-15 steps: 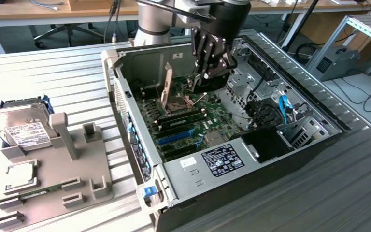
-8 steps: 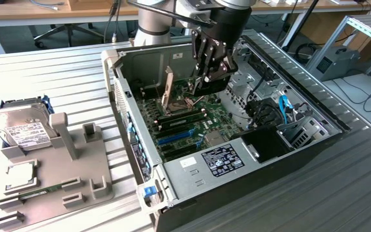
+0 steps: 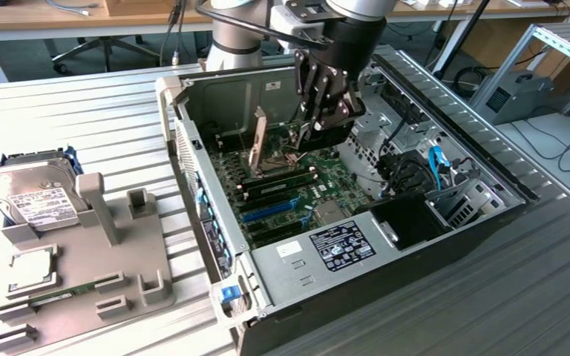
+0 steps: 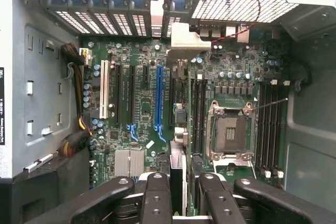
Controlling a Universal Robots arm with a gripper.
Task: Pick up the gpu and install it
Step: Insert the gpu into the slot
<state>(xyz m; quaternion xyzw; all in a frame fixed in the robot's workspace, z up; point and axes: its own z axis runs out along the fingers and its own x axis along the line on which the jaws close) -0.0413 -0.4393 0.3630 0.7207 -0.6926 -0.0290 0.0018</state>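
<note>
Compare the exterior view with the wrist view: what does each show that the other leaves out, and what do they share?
Exterior view's own: the robot arm reaching into the open computer case, and beside the case a grey holder with a hard drive and a RAM stick.
Wrist view's own: the empty CPU socket and the rear vent grille.
Shared: the motherboard, and the gripper above it, apparently closed on the gpu, held edge-down.
</note>
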